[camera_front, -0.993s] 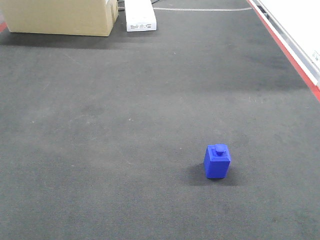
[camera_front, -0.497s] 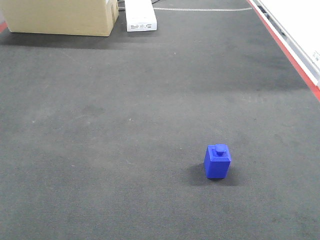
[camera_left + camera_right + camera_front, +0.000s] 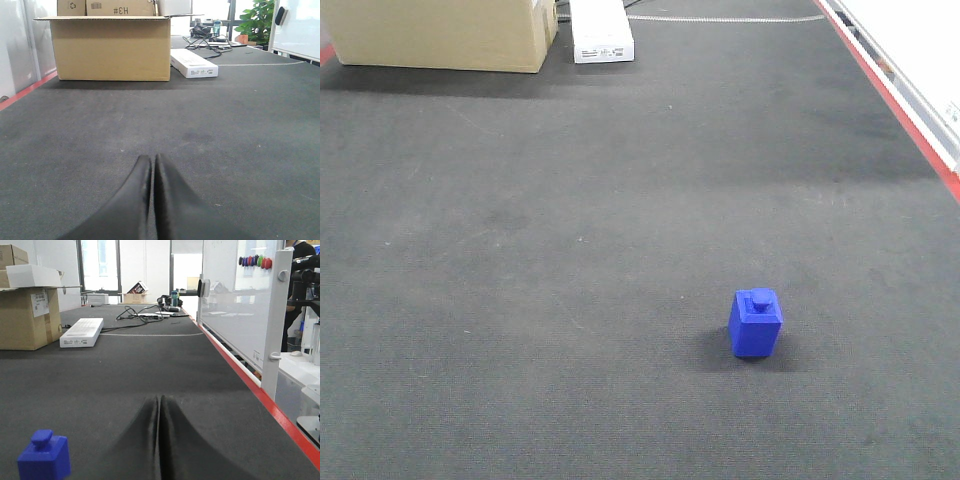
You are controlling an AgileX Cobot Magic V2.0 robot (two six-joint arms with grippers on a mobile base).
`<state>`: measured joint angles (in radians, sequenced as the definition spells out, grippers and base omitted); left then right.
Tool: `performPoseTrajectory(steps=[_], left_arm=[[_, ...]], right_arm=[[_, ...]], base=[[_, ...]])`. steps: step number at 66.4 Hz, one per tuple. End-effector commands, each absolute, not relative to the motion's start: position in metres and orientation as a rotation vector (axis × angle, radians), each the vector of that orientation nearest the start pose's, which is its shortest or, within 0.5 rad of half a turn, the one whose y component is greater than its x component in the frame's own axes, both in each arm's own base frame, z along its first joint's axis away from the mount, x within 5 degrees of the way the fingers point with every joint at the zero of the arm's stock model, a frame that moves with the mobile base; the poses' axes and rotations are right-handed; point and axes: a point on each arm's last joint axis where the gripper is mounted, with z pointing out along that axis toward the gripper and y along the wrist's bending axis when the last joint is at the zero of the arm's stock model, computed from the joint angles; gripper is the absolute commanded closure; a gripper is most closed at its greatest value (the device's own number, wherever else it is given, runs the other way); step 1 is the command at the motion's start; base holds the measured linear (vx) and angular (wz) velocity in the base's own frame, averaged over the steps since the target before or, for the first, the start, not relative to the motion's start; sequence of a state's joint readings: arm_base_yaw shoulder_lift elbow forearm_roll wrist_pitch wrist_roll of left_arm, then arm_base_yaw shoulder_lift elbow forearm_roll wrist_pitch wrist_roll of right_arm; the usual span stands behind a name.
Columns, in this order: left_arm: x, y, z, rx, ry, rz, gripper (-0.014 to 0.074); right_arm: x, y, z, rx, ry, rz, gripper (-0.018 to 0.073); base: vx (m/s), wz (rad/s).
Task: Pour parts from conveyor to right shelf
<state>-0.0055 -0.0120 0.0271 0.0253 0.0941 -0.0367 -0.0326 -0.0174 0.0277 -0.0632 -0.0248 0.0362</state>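
On conveyor (image 3: 520,250): upright blue block (image 3: 755,325) w/ stud (image 3: 758,296)

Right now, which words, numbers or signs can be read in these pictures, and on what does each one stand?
"#H3": on the brown carton showing above the open cardboard box.
White flat box: print too small to read.
White label on the cardboard box, right wrist view: too blurred to read.
Blue block: no text.
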Motion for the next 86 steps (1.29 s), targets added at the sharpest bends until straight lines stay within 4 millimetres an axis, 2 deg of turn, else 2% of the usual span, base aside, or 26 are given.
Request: performPoseTrajectory(steps=[1, 9, 22, 30, 38, 47, 56, 86], left_arm=[[0.054, 0.0, 0.21, -0.017, 1.487, -0.022, 0.0603], [0.054, 0.0, 0.21, -0.017, 1.487, -0.022, 0.0603], [0.054, 0.0, 0.21, -0.017, 1.487, -0.022, 0.0603], [0.054, 0.0, 0.21, -0.017, 1.487, -0.022, 0.0603], [0.054, 0.0, 0.21, -0.017, 1.487, -0.022, 0.0603], [0.054, 0.0, 0.21, -0.017, 1.487, -0.022, 0.0603], [0.054, 0.0, 0.21, -0.017, 1.487, -0.022, 0.0603], [0.054, 0.0, 0.21, -0.018, 1.486, -0.022, 0.0603]], right_arm=[[0.054, -0.001, 0.218, -0.012, 1.33, -0.061, 0.0568], [0.052, -0.001, 0.225, -0.015, 1.29, -0.061, 0.0568], [0.05, -0.001, 0.26, -0.024, 1.243, -0.072, 0.0568], [0.059, -0.002, 0.285, -0.018, 1.324, -0.076, 0.0568], [0.073, -0.003, 0.301, -0.011, 1.456, -0.079, 0.0568], [0.095, -0.004, 0.3, 0.034, 1.664, -0.036, 0.0568], [0.107, -0.004, 0.29, 0.047, 1.754, -0.022, 0.0568], [0.111, -0.004, 0.288, 0.064, 1.767, -0.004, 0.0568]], base=[[0.0, 0.0], [0.0, 0.0], [0.0, 0.0], [0.0, 0.0], [0.0, 0.0], [0.0, 0.0], [0.0, 0.0], [0.0, 0.0]])
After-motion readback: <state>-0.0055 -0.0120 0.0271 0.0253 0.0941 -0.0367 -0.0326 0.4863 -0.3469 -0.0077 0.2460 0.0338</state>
